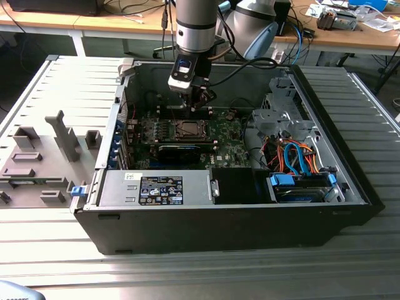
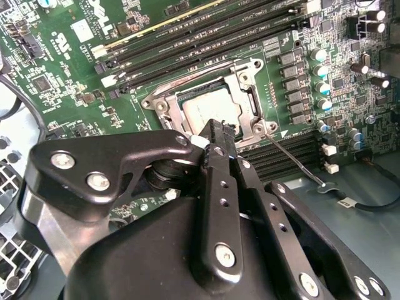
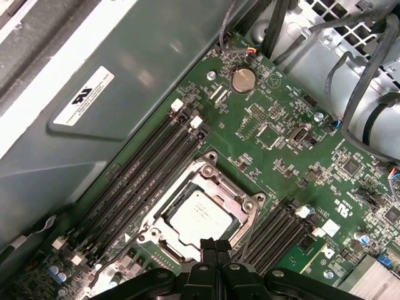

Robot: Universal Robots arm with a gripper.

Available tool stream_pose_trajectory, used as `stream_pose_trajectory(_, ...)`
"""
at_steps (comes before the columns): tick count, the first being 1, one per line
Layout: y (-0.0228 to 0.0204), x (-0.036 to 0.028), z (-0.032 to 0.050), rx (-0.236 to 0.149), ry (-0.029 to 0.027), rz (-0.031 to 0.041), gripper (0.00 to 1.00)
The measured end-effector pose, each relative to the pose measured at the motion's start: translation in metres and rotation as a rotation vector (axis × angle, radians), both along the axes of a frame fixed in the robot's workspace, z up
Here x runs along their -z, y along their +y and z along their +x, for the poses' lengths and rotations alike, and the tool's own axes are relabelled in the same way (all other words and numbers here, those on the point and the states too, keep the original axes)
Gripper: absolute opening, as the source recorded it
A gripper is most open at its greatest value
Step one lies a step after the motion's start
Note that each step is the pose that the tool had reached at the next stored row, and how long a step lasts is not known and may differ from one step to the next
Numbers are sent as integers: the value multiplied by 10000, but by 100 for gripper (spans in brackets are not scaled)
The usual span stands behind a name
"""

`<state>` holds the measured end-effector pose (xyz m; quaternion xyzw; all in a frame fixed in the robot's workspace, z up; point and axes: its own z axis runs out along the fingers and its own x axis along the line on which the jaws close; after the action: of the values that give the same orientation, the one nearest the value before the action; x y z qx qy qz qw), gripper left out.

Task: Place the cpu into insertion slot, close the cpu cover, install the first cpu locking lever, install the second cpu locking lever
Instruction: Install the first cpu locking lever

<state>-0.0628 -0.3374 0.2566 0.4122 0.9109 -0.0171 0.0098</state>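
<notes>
Silver-beige cpu (image 3: 201,215) seated in insertion slot (image 3: 245,201) | cpu cover (image 2: 245,94) down | tool (image 3: 215,245) fingers together, empty

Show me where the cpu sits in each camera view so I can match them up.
Exterior view: the cpu sits in the socket on the green board, just below the gripper.
Second wrist view: the cpu lies just beyond the gripper's tip, inside the metal frame.
First wrist view: the cpu lies in the frame right above the gripper tip.
Shared landmark: the long black memory slots beside the socket.
</notes>
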Motion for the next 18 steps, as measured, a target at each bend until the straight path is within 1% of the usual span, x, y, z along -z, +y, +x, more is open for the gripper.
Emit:
stream_pose_trajectory(14,0,0,0,-382,0,0,11)
stream_pose_trajectory(18,0,0,0,-541,0,0,11)
